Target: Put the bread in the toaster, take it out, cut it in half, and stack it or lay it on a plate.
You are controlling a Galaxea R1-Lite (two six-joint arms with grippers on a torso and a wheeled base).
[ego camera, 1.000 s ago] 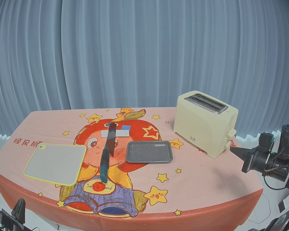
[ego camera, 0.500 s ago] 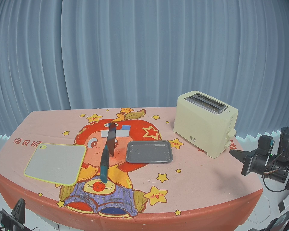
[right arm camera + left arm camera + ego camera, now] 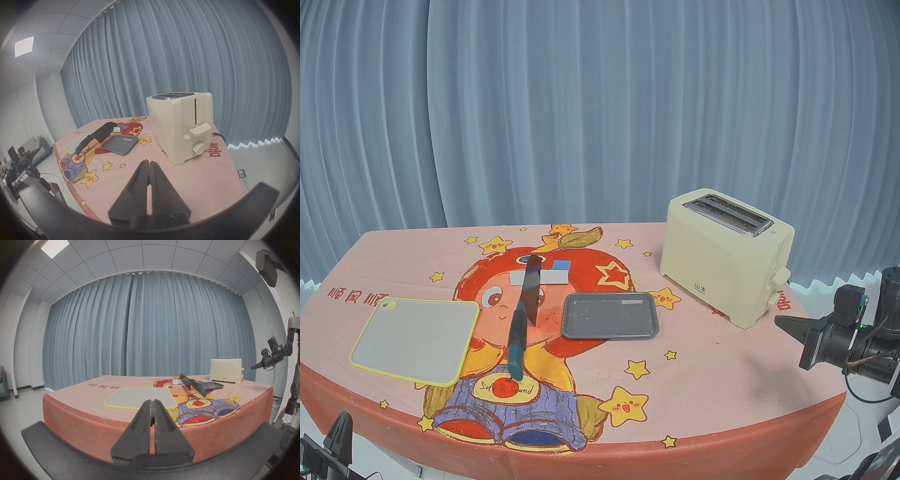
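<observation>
A cream toaster (image 3: 728, 253) stands at the table's back right, nothing sticking out of its two top slots; its lever side (image 3: 200, 128) faces my right gripper. The right gripper (image 3: 780, 320) hangs shut and empty just off the table's right edge, level with the toaster's base, fingers pressed together (image 3: 149, 164). A grey rectangular plate (image 3: 610, 315) lies mid-table. Left of it a knife (image 3: 520, 319) with a teal handle and dark blade rests propped up. A white cutting board (image 3: 415, 339) with a yellow rim lies at front left. My left gripper (image 3: 152, 402) is shut, low off the front left corner.
Small white and blue cards (image 3: 553, 275) lie behind the knife blade. The patterned pink cloth (image 3: 706, 375) is bare between the plate and the table's front right edge. A blue curtain hangs behind the table.
The right gripper has sunk a little and drifted slightly toward the table's front edge. Everything on the table and the left arm stayed still.
</observation>
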